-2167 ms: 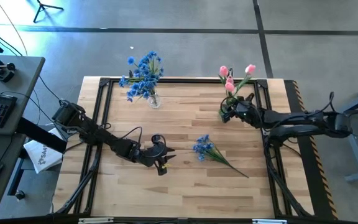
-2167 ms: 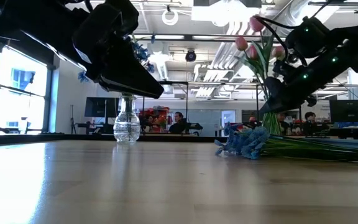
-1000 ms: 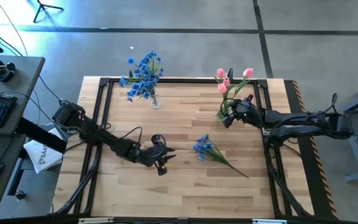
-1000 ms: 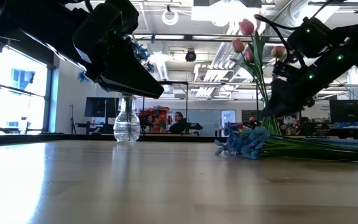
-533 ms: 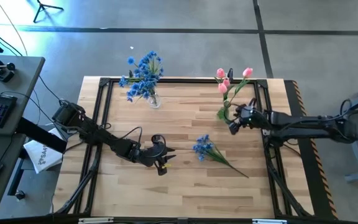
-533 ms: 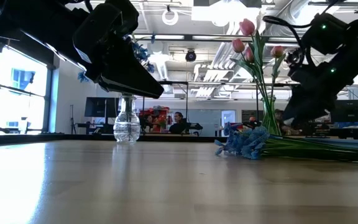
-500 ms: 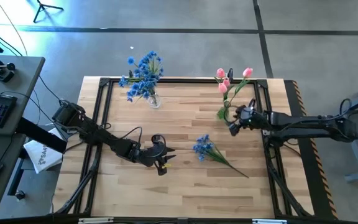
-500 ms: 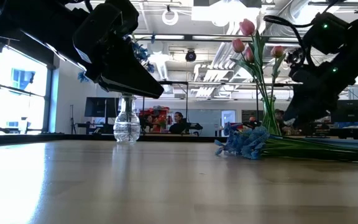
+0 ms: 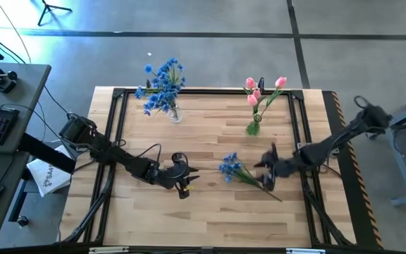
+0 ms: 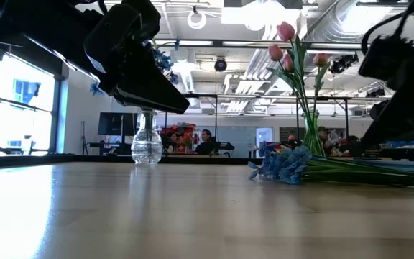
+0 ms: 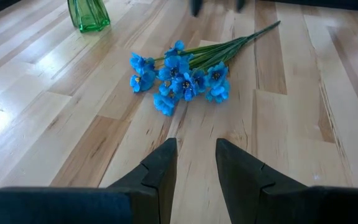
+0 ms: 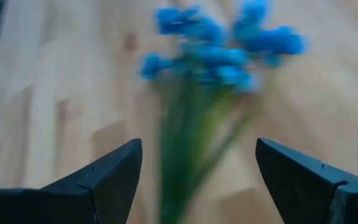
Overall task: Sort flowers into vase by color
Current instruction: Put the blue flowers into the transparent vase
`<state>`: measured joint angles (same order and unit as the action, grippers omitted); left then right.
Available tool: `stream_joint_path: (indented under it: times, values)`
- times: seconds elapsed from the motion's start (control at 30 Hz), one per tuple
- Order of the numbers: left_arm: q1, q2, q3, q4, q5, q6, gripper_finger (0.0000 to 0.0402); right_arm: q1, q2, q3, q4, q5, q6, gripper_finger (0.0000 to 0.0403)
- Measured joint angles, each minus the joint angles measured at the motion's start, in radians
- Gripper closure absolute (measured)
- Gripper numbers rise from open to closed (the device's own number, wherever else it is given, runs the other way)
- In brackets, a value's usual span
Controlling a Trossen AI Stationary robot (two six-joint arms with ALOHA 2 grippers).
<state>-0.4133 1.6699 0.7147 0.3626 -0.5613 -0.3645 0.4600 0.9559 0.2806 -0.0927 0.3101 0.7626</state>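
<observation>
From overhead we look straight down on the whole table (image 9: pixel 210 204). Low down, we sit at the tabletop, gazing level across it into the room. Each wrist camera peers close past its own fingers, and all four views share the loose blue flowers (image 9: pixel 229 167) lying on the wood.

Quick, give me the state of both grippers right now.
Left gripper: narrowly open, holding nothing, pointed toward the loose bunch of blue-blossomed green-stemmed flowers.
Right gripper: wide open, empty, over that bunch's stems.
</observation>
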Motion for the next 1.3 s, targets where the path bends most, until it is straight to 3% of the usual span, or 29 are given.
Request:
stream_joint_path:
  times: [0.17,0.33,0.5,0.63,0.83,0.97,1.1,1.3]
  values:
    - [0.000,0.000,0.000,0.000,0.000,0.000,0.0300,0.151,0.186,0.040,0.082,0.096,0.065,0.0094]
    - [0.000,0.000,0.000,0.000,0.000,0.000,0.0300,0.186,0.390,0.195,-0.072,0.154,0.075,0.0094]
    - [0.000,0.000,0.000,0.000,0.000,0.000,0.0300,0.153,0.558,0.349,-0.304,0.113,0.094,0.0111]
    - [0.000,0.000,0.000,0.000,0.000,0.000,0.0300,0.123,0.625,0.393,-0.339,0.051,0.098,0.0169]
    - [-0.007,0.000,0.000,-0.001,0.003,0.001,0.0300,0.112,0.633,0.373,-0.256,0.023,0.083,0.0307]
    - [-0.059,-0.044,0.005,-0.041,0.008,0.008,0.0300,0.113,0.638,0.348,-0.107,0.071,0.008,0.0387]
    - [-0.143,-0.120,0.023,-0.098,-0.055,0.041,0.0300,0.105,0.644,0.312,0.221,0.157,-0.144,0.0381]
    - [-0.301,-0.218,0.026,-0.132,-0.247,0.161,0.0300,0.067,0.670,0.232,0.973,0.090,-0.521,0.0397]
